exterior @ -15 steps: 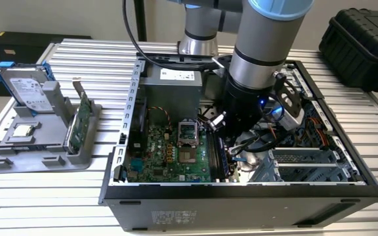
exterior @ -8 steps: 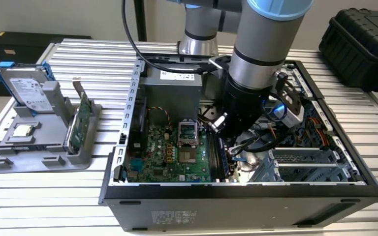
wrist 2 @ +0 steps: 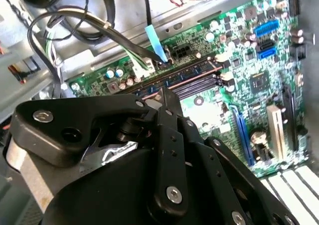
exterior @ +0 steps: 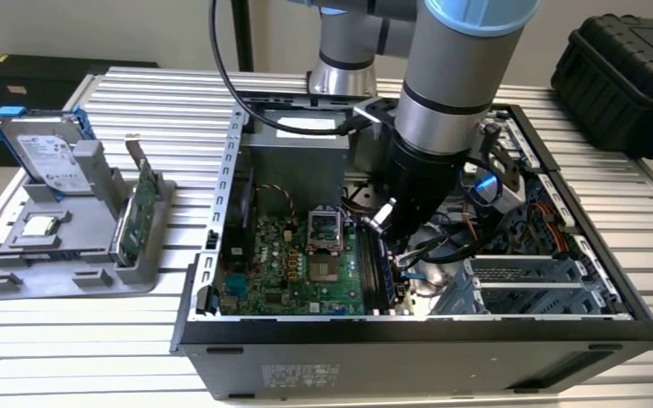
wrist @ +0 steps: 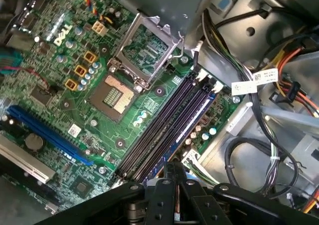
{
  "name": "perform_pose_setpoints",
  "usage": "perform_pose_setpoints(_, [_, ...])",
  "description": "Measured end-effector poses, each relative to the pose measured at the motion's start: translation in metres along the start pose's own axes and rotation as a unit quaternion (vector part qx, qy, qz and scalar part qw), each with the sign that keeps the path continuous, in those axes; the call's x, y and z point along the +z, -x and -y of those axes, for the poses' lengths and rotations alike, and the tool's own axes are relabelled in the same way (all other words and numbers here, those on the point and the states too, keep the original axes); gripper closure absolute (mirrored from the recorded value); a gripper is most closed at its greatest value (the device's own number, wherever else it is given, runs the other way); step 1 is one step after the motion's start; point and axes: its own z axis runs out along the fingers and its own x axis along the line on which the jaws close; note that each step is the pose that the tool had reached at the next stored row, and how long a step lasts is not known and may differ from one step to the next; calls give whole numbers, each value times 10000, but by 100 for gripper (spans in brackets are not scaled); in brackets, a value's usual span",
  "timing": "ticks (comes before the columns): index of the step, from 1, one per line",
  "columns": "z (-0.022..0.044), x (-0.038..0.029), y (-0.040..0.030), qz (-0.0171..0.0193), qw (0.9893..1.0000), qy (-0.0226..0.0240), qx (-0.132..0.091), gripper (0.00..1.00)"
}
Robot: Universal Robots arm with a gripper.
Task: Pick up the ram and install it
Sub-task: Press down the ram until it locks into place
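Robot hand (exterior: pixel 393 223) lowered into an open computer case (exterior: pixel 417 327) over the memory slots.

The ram (wrist: pixel 187 128), a thin dark stick edged in blue, is seen standing in the long black slots (wrist: pixel 159 130) of the green motherboard (wrist: pixel 75 85), just under the black metal hand; whether the hand is clenched on it cannot be told. A grey plastic holder (exterior: pixel 65 263) is set on the ribbed aluminium surface (exterior: pixel 77 357).

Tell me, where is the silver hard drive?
It stands in the grey holder at the exterior view's left, outside the computer case, next to the green card.
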Motion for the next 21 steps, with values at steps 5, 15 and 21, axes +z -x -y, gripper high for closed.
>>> perform_pose_setpoints(5, [-1, 7, -1, 23, 9990, -6, -445, 100])
perform_pose_setpoints(15, [-15, 24, -18, 59, 9938, -16, -1114, 100])
perform_pose_setpoints(21, [-24, 38, -28, 82, 9881, -21, -1535, 100])
